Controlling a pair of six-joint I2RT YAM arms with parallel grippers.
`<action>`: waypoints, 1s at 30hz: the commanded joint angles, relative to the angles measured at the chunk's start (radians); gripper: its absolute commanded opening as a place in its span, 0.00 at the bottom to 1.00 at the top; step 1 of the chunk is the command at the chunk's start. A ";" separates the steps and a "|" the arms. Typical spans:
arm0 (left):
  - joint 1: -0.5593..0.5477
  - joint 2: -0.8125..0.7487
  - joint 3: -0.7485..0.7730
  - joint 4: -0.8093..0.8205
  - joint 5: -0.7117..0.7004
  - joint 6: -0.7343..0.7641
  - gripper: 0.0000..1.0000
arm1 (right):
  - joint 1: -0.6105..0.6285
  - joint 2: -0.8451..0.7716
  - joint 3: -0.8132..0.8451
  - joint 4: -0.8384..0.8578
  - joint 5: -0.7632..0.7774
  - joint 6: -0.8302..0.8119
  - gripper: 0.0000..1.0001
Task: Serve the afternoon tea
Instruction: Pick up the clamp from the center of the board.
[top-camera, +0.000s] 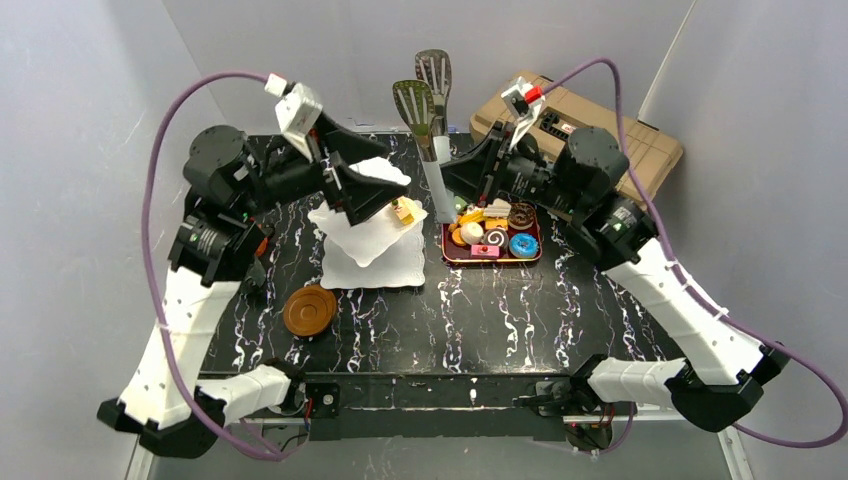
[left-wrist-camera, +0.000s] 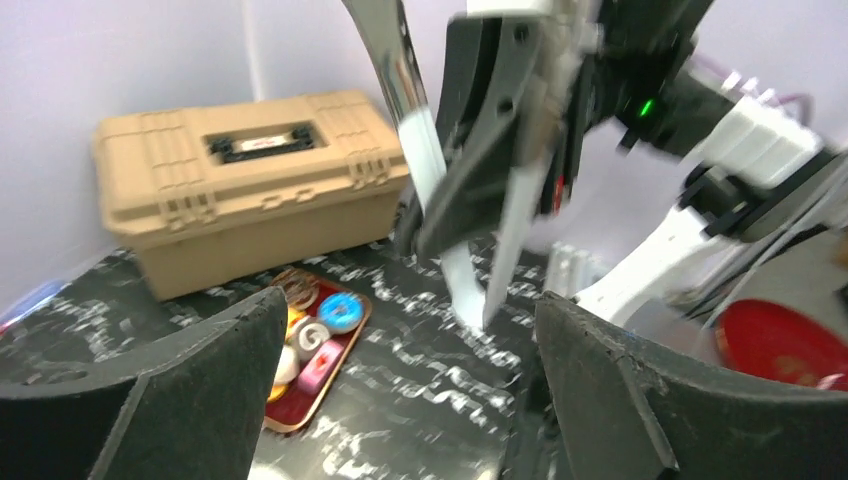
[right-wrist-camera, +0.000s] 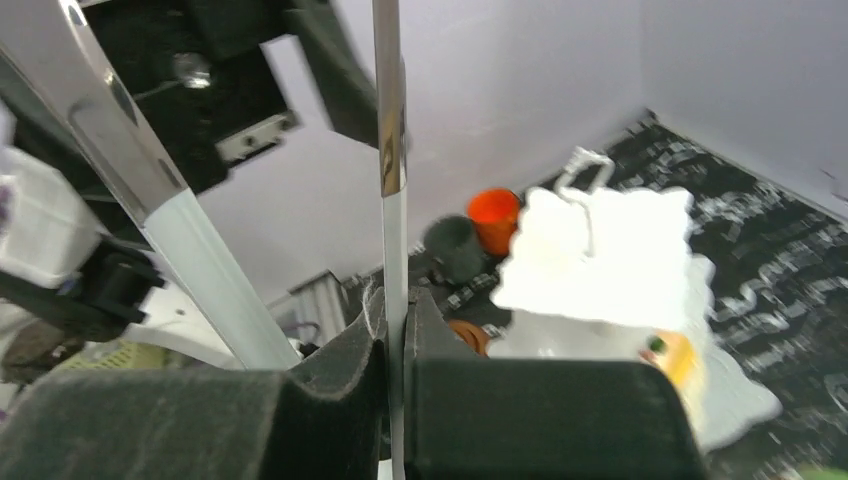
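Note:
The white three-tier stand stands left of centre, with a yellow pastry on a tier. My left gripper hovers over the stand, open with nothing between its fingers. The right gripper is shut on one leg of the metal tongs, which stand upright between stand and tray; the thin strip is pinched between its pads. Several toy pastries and donuts lie in a red tray. Brown saucers sit stacked at the front left. An orange cup and a dark cup stand left of the stand.
A tan toolbox sits at the back right, just behind my right arm. Both arms lean in over the table's far half, their grippers close together by the tongs. Grey walls close in the table on three sides.

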 joint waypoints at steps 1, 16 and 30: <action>0.058 -0.112 -0.072 -0.196 -0.055 0.300 0.95 | -0.047 0.049 0.141 -0.460 -0.019 -0.166 0.01; 0.070 -0.409 -0.410 -0.359 0.052 1.771 0.95 | -0.055 0.285 0.451 -1.042 -0.031 -0.245 0.01; -0.284 -0.170 -0.337 -0.301 -0.144 2.388 0.87 | -0.054 0.365 0.553 -1.093 -0.056 -0.243 0.01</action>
